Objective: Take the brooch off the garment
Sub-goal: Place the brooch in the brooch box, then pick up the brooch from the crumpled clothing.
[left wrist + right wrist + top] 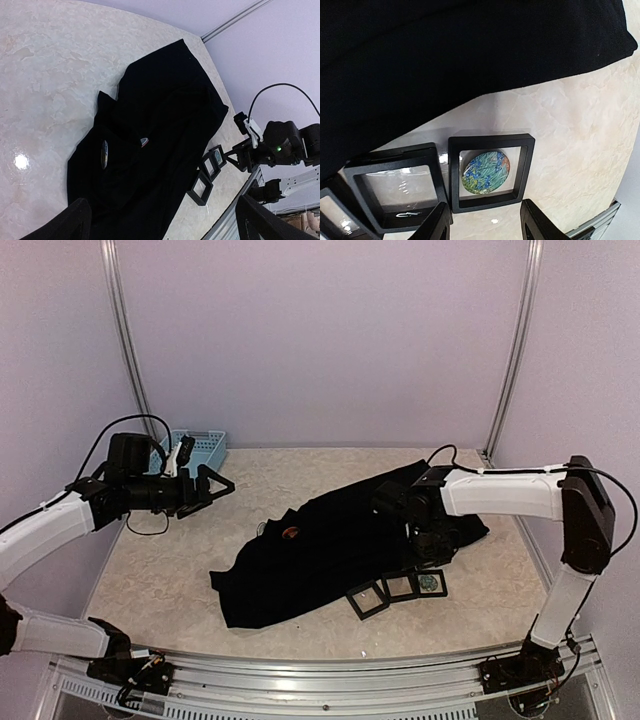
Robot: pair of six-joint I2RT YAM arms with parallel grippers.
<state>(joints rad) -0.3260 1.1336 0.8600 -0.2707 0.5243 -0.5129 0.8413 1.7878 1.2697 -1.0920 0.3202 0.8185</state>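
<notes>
Fingers [436,224] of right gripper [485,207] standing apart, hovering just above round blue-green floral brooch [485,172] lying inside rightmost small black square frame [454,172], toward marbled table's [580,150] near edge, just beside large floppy black fabric garment [445,55]. Hanging spread wide near far-left corner, well apart: left gripper [222,483].

Top: high over table [160,580]. Left wrist: far, across garment [165,125]. Right wrist: close on frames [490,142]; all share them.

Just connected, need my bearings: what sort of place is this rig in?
Probably a lab test booth: plain lilac wall panels between aluminium posts, a marbled table, and staged props, a black garment and three display frames.
</notes>
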